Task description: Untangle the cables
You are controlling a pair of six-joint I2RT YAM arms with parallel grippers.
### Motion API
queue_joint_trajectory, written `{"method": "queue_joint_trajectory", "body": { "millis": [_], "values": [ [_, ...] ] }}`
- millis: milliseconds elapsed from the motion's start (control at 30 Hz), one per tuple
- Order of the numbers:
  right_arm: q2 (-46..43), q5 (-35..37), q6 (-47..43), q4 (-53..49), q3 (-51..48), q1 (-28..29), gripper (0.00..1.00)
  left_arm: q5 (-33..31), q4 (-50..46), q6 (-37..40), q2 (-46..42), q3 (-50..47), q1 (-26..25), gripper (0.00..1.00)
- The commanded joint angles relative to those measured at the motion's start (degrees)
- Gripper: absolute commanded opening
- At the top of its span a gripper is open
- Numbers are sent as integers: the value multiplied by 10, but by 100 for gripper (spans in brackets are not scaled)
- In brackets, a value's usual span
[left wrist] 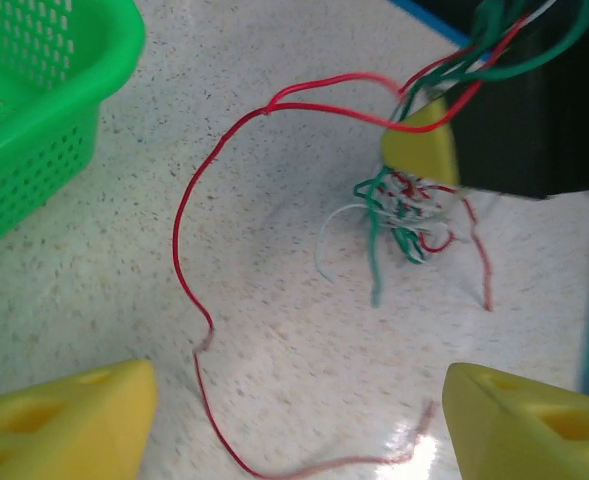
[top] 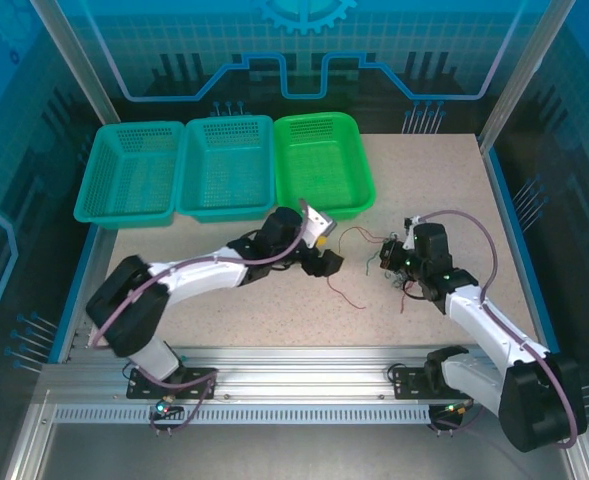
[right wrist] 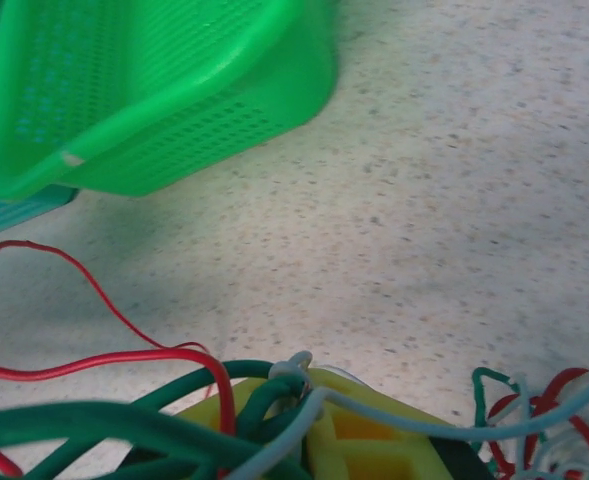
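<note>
Anchoring the cables (left wrist: 404,215), right gripper (top: 396,262) jaws are pinched on them; left gripper (left wrist: 299,400) jaws are spread over a red wire (left wrist: 179,230).

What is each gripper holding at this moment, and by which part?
The right gripper, jaws shut, pinches the bundle of thin red, green and pale wires by its upper strands; the rest hangs below. The left gripper, jaws open, holds nothing.

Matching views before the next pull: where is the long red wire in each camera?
Top external: long red wire mid-picture, below the bright green basket.
Left wrist: long red wire loops down left of centre.
Right wrist: long red wire at lower left.
Shared landmark: bright green basket.
</note>
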Motion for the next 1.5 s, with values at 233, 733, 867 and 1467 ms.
{"method": "queue_joint_trajectory", "body": {
  "millis": [233, 733, 867, 1467],
  "values": [
    [-7, -34, -11, -47, 46, 26, 0, -34, 93, 38, 155, 115, 3, 81],
    [169, 138, 111, -37, 13, -37, 12, 35, 81, -125, -54, 37, 8, 0],
    [196, 124, 121, -27, 9, -68, 25, 31, 47, -134, -106, 34, 8, 0],
    [55, -30, 87, 35, -25, -143, 88, -93, -246, -125, -184, 238, 170, 0]
  ]
}}
